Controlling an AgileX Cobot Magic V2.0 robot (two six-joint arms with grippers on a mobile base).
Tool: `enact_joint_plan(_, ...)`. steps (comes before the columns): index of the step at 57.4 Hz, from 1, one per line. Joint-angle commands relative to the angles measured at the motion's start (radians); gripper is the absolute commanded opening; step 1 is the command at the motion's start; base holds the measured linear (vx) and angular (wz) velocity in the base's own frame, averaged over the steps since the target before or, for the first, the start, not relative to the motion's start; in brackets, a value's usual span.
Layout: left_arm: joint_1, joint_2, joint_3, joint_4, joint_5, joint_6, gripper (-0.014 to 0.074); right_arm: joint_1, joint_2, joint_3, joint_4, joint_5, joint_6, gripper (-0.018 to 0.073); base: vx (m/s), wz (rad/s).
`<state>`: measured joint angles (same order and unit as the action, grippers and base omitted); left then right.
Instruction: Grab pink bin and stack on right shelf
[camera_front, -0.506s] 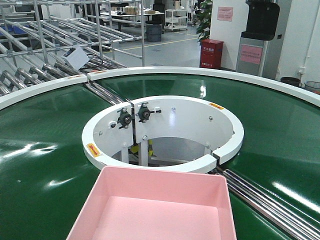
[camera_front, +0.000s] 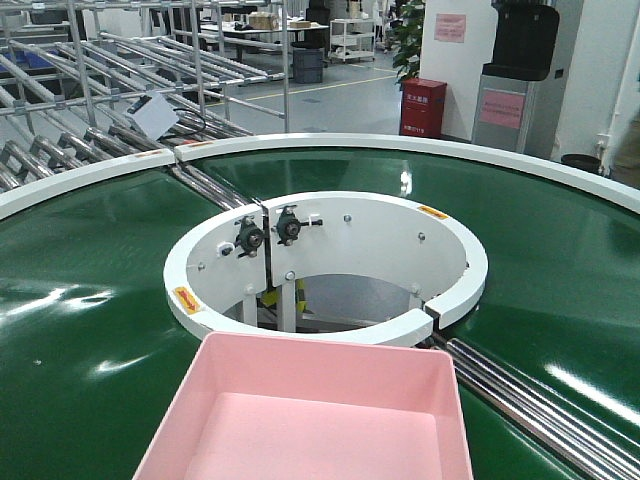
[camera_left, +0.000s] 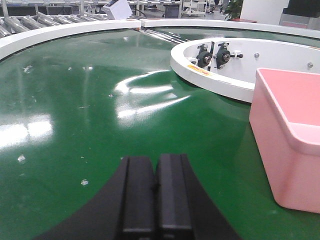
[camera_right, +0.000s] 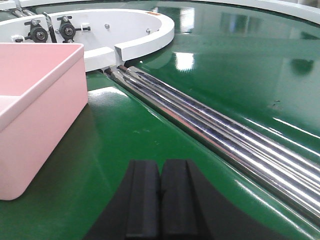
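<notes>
The pink bin (camera_front: 310, 415) is empty and sits on the green conveyor belt (camera_front: 90, 300) at the bottom centre of the front view. It also shows at the right of the left wrist view (camera_left: 290, 135) and at the left of the right wrist view (camera_right: 35, 105). My left gripper (camera_left: 156, 167) is shut and empty, low over the belt to the left of the bin. My right gripper (camera_right: 161, 172) is shut and empty, low over the belt to the right of the bin. Neither touches the bin. The right shelf is out of view.
A white ring housing (camera_front: 330, 265) with bearings stands in the belt's middle, just beyond the bin. Steel rollers (camera_right: 235, 135) cross the belt to the right of the bin. Roller racks (camera_front: 120, 90), a red box (camera_front: 423, 108) and a grey machine (camera_front: 510, 90) stand behind.
The pink bin has not shifted on the belt; nothing else has visibly moved.
</notes>
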<state>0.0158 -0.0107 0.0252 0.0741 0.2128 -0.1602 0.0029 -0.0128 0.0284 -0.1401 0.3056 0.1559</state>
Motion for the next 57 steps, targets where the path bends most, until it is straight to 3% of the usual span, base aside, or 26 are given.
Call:
enact_joint_plan(1, 0.003, 0.015, 0.010, 0.000, -0.101, -0.007, -0.0008, -0.004, -0.008, 0.003, -0.011, -0.082, -0.006, -0.0012, 0.00, 0.00)
enact_joint_plan(18, 0.003, 0.015, 0.010, -0.001, -0.207, -0.007, -0.0008, -0.004, -0.008, 0.003, -0.011, -0.156, -0.011, -0.0012, 0.00, 0.00)
enact_joint_plan(30, 0.003, 0.015, 0.005, -0.001, -0.574, -0.007, -0.0008, -0.005, -0.008, 0.002, -0.015, -0.401, -0.022, -0.0012, 0.00, 0.00)
enact_joint_plan(33, 0.003, 0.015, -0.015, -0.001, -0.619, -0.007, -0.0008, -0.005, -0.008, -0.009, -0.016, -0.476, -0.026, -0.0012, 0.00, 0.00)
enact_joint_plan(37, 0.003, 0.019, -0.100, 0.007, -0.570, 0.000, -0.0008, -0.005, 0.003, -0.058, -0.016, -0.479, -0.026, -0.0012, 0.00, 0.00)
enact_joint_plan(50, 0.003, 0.185, -0.525, 0.010, -0.184, 0.111, -0.0008, -0.004, 0.212, -0.421, -0.036, -0.224, -0.026, -0.0012, 0.00, 0.00)
enact_joint_plan(57, 0.003, 0.322, -0.616, 0.010, -0.125, 0.135, -0.0001, -0.004, 0.350, -0.531, -0.037, -0.151, -0.026, -0.0010, 0.00, 0.00)
